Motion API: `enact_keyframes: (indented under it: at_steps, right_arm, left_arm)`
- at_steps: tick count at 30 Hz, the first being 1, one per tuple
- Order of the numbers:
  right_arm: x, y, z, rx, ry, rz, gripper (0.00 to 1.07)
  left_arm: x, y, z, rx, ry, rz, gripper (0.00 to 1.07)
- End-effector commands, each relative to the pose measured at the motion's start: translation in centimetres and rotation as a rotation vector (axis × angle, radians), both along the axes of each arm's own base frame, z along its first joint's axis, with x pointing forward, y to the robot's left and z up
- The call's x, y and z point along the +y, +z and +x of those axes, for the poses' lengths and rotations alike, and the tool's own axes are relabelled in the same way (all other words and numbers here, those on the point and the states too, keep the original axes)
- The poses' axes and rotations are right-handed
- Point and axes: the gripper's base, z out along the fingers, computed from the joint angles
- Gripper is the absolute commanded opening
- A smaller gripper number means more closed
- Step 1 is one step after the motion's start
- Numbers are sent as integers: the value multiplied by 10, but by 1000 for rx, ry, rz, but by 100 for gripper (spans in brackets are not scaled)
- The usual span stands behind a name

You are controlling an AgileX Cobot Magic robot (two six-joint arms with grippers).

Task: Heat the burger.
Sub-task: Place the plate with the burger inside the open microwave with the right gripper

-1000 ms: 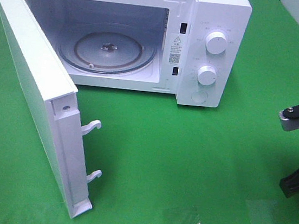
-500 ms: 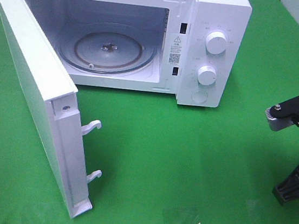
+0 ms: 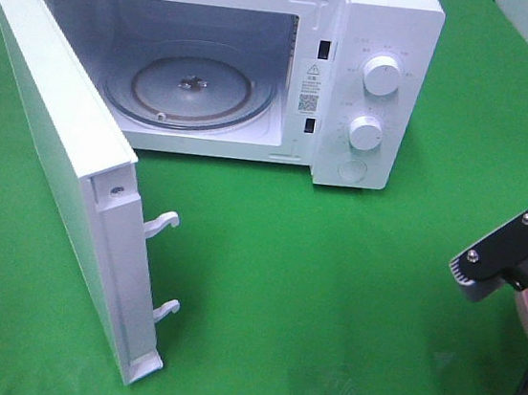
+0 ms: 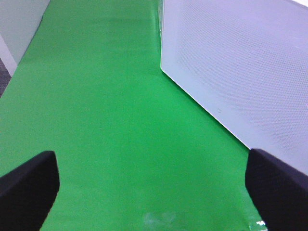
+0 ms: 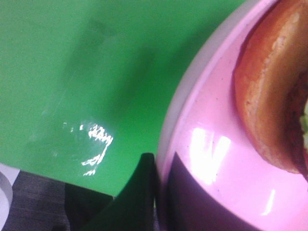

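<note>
Overhead view: a white microwave (image 3: 380, 38) stands at twelve o'clock on a green cloth (image 3: 329, 292). Its door (image 3: 50, 133) swings open toward eight o'clock, and the glass turntable (image 3: 191, 87) is bare.

Over the last second the right arm has slid along the frame edge from three o'clock toward four o'clock. A pink sliver now shows beside it, probably the plate's rim.

The right wrist view shows the right gripper (image 5: 161, 192) pinched tight on the rim of a pink plate (image 5: 207, 159). The burger (image 5: 269, 96) sits on that plate.

The left gripper (image 4: 154, 192) is spread wide and empty, hovering beside the door's outer face.

The plate seems to be in transit, and loading the burger into the oven is likely next.
</note>
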Motion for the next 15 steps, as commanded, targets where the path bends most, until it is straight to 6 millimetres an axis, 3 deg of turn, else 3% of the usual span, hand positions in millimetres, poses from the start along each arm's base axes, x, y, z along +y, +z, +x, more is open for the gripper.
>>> enact_keyframes:
  at_steps: [1,15]
  right_arm:
    - [4,1,-6,-24,64,-50,0]
    - [21,1,-11,-30,293,-37,0]
  left_arm:
    - [0,1,-2,-28,-9,-1,100]
    - [0,1,-2,-28,-9,-1,100]
